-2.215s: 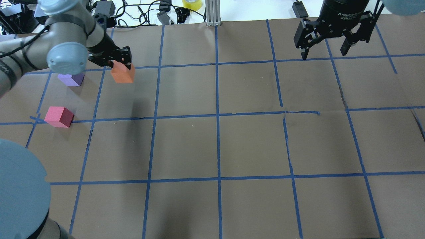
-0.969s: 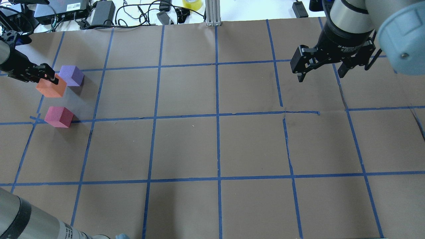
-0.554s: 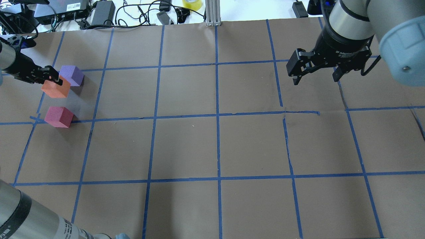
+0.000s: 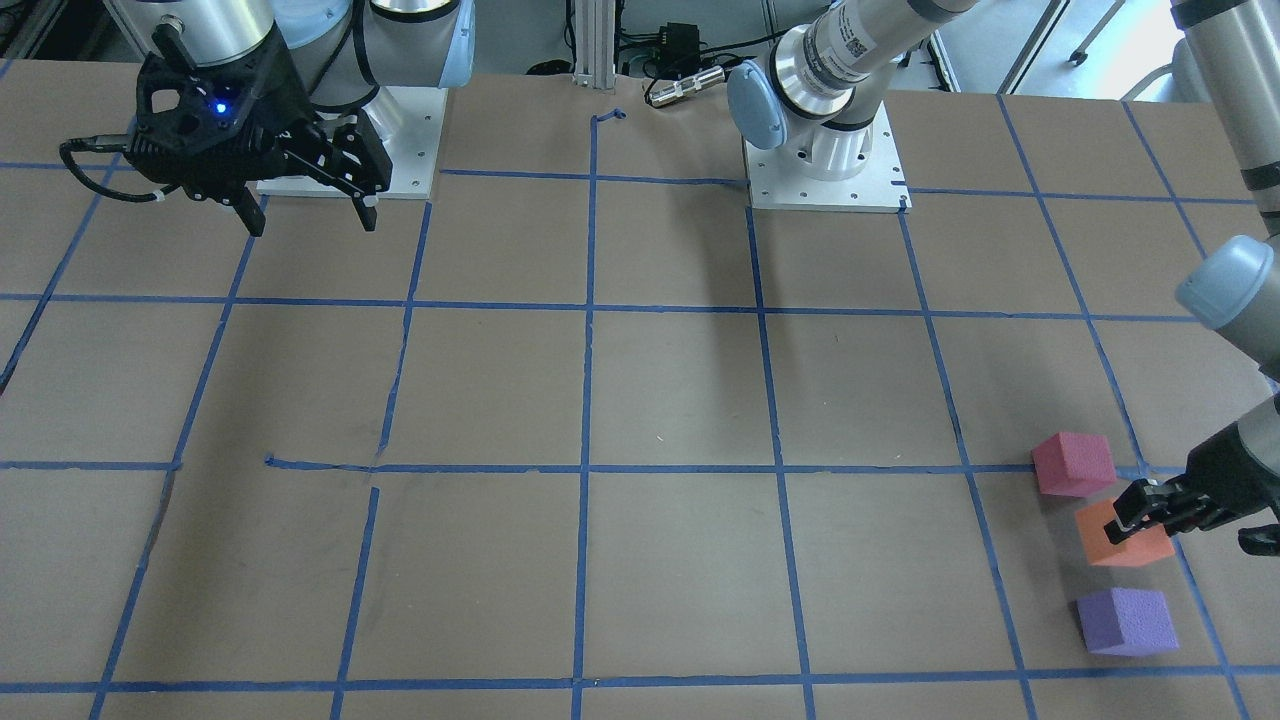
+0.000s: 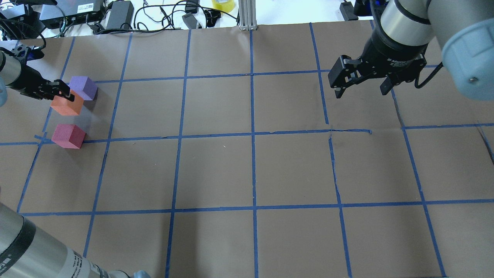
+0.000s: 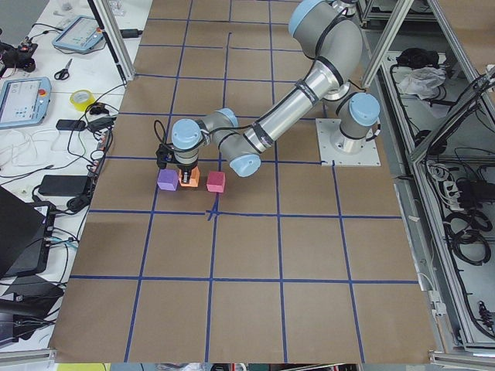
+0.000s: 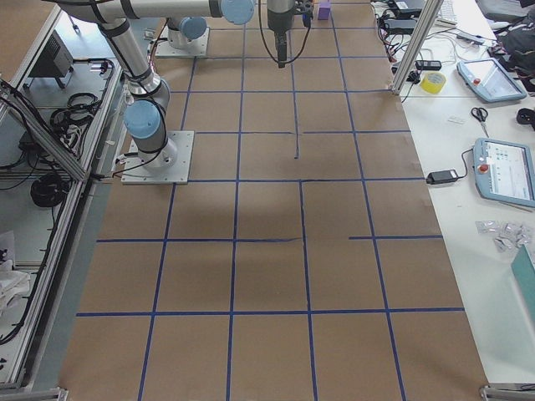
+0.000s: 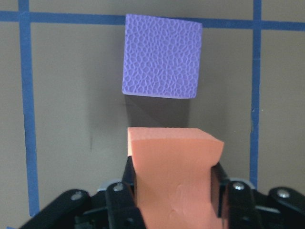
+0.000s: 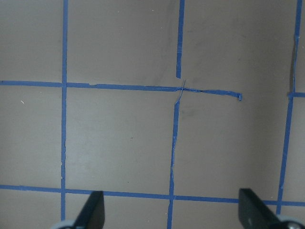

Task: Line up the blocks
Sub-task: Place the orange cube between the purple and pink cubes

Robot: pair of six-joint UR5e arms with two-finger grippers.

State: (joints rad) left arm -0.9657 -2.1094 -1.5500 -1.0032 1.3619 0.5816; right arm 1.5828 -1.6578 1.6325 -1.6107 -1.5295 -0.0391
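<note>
The arms [image 6: 288, 108] are silver-grey tubes with pale blue joint caps [image 5: 469, 50], on white square base plates [image 4: 870, 190] dotted with screws. The left claw [image 5: 63, 92] and right claw [image 5: 361, 92] are matte black; the right carries white lettering on its collar, a blue light [image 4: 218, 107] and a black cable [image 4: 90, 143].

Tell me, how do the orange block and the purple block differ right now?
The orange block is clamped in the left gripper; the purple block sits free on the table. The orange block looks dented by the squeeze; the purple block has a clean square outline. The orange block lies between the purple block and the pinkish red block; the purple block ends the row. Both are similar-sized foam-like cubes.
</note>
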